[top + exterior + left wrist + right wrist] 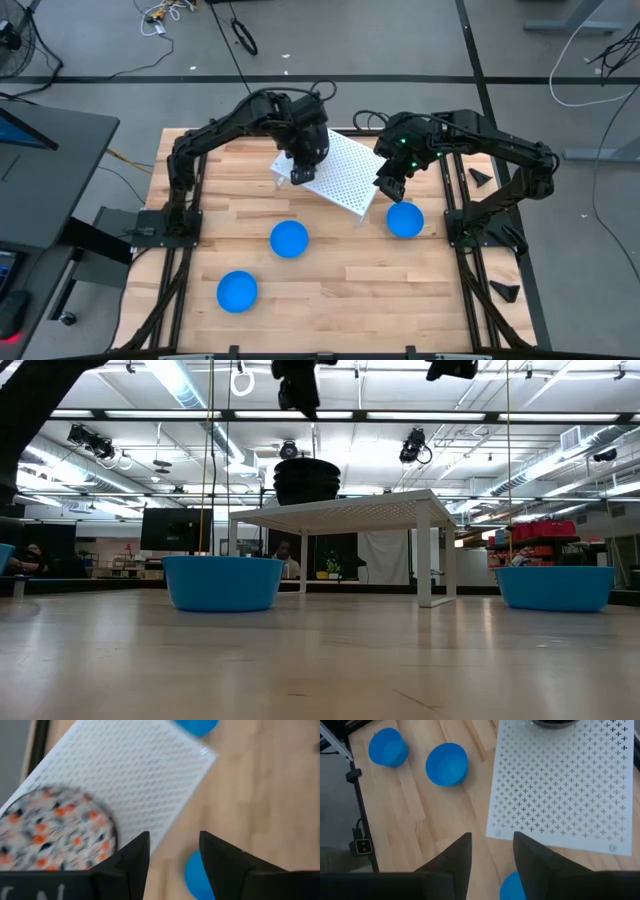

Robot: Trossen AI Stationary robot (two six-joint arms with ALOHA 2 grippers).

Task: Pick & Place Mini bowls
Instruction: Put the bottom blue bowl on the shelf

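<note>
The mini bowls are split between the rack and the bare table. You have three blue bowls on the wood: one (405, 220) sits just below your right hand (387, 187), close to the rack's near corner; a second (289, 239) lies below your left hand (301, 176), well clear of it; the third (238, 291) is farther out toward the table's front left, well apart from both hands.

The speckled bowls (306, 480) stand as a dark stack on top of the white perforated rack (345, 170). In the left wrist view you see the top speckled bowl (52, 836) from above, red and dark flecks on white, lying right beside the left hand's fingers (134, 857). How many are in the stack you cannot tell from these views.

Your left hand hangs above the rack, over its left end near the stack, with its fingers apart and nothing between them. Your right hand hovers over the rack's right edge, above the table, its fingers (460, 857) also parted with a gap and holding nothing; beneath it you see the rim of the nearest blue bowl (512, 887). The table (400, 290) is pale wood planks.
</note>
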